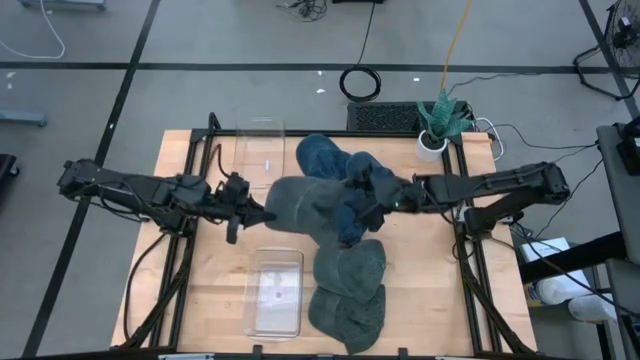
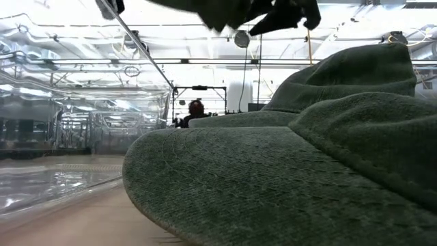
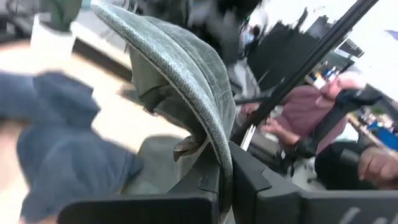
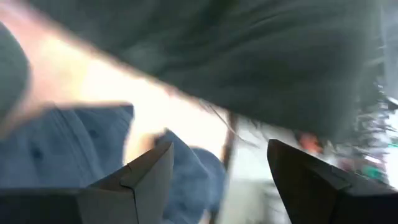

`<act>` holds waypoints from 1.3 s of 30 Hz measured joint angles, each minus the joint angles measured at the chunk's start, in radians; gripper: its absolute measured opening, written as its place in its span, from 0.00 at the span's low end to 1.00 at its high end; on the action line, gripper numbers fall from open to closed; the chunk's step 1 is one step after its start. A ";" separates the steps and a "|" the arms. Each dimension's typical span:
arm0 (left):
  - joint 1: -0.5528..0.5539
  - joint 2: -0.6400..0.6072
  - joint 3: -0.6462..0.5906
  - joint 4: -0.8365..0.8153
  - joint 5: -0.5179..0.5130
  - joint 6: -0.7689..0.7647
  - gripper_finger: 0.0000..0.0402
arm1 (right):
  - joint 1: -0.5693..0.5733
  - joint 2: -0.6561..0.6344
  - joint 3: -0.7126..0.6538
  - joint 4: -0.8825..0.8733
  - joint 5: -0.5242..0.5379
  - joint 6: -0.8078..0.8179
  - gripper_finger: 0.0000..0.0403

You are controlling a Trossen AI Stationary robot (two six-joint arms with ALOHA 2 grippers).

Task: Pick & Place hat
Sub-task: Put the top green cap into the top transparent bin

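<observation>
Left arm reaches in from the table's left edge, left gripper [image 1: 262, 213] over mid-table, fingers pressed together pinching the brim of a grey-green baseball cap [image 1: 305, 203]. Left wrist view shows that brim [image 3: 186, 68] running down edge-on into the closed fingers [image 3: 211, 180], hat lifted and hanging, curved brim up. In the low view the dark underside of the lifted hat [image 2: 232, 12] shows at the top, clear of the table.

Clear plastic bin [image 1: 261, 150] at the back of the wooden table [image 1: 195, 165], just behind the left gripper. Second clear plastic bin [image 1: 275, 292] near the front edge, left of the hat pile, nothing visible in it.

Centre: held hat spans between the two grippers. Blue hat [image 1: 322, 155] lies behind it at the back, another dark blue hat [image 1: 352, 215] just beside the right gripper. Two more grey-green hats in front, one [image 1: 350, 266] overlapping the other [image 1: 347, 314] at the front edge. Low view is filled by those front hats [image 2: 273, 184] resting on the table, bin wall [image 2: 61, 137] to their left.

Right gripper [image 1: 372, 200] comes in from the right side, over the blue hats, at the right edge of the held hat. Right wrist view: fingers [image 4: 149, 177] spread apart, nothing between them, grey-green fabric [image 4: 249, 56] above them, blue hat [image 4: 68, 149] beyond. Cannot tell if the fingers touch any fabric.

Potted plant [image 1: 437, 125] at the back right corner of the table
</observation>
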 joint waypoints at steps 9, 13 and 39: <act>0.000 0.002 0.072 -0.061 -0.045 0.031 0.02 | 0.068 0.000 -0.153 0.311 0.260 -0.217 0.61; 0.000 0.003 0.072 -0.075 -0.047 0.032 0.02 | 0.063 -0.001 -0.217 0.503 0.295 -0.135 0.61; -0.036 0.003 0.072 -0.102 -0.065 0.058 0.02 | -0.238 -0.049 -0.213 0.622 -0.770 0.722 0.61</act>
